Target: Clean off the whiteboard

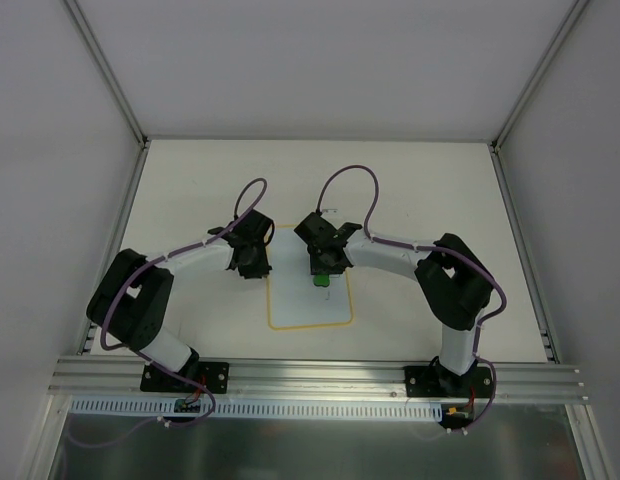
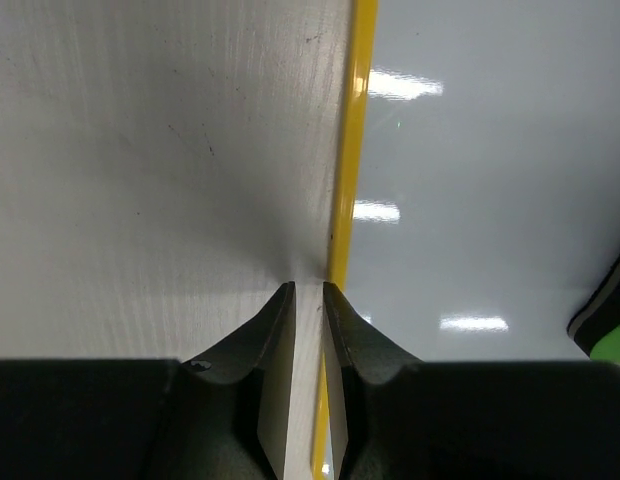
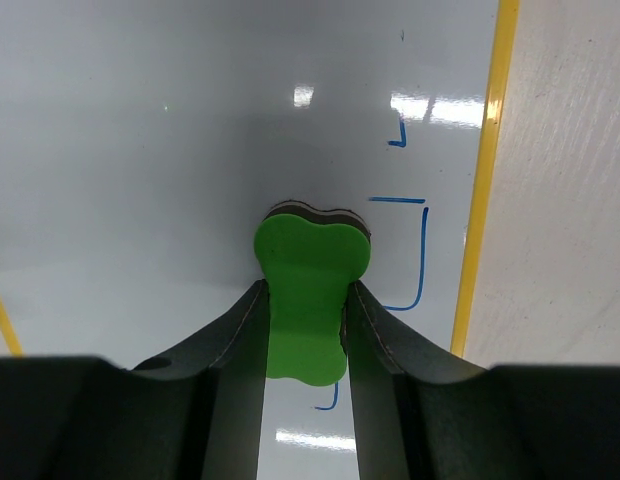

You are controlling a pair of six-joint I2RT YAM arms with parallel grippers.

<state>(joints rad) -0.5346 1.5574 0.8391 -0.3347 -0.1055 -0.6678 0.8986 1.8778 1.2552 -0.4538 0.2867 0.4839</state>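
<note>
Whiteboard lies flat on the surface, at lower centre of the overhead view, between the two arms. Right pincer is clenched on a green eraser set against the board, with blue lines just to its right. Left pincer sits at the board's yellow border, jaws nearly together; whether it grips anything I cannot tell.

whiteboard: glossy; smooth (lamp glints) | table: matt; faintly scuffed | eraser: smooth, plastic-looking back
</note>
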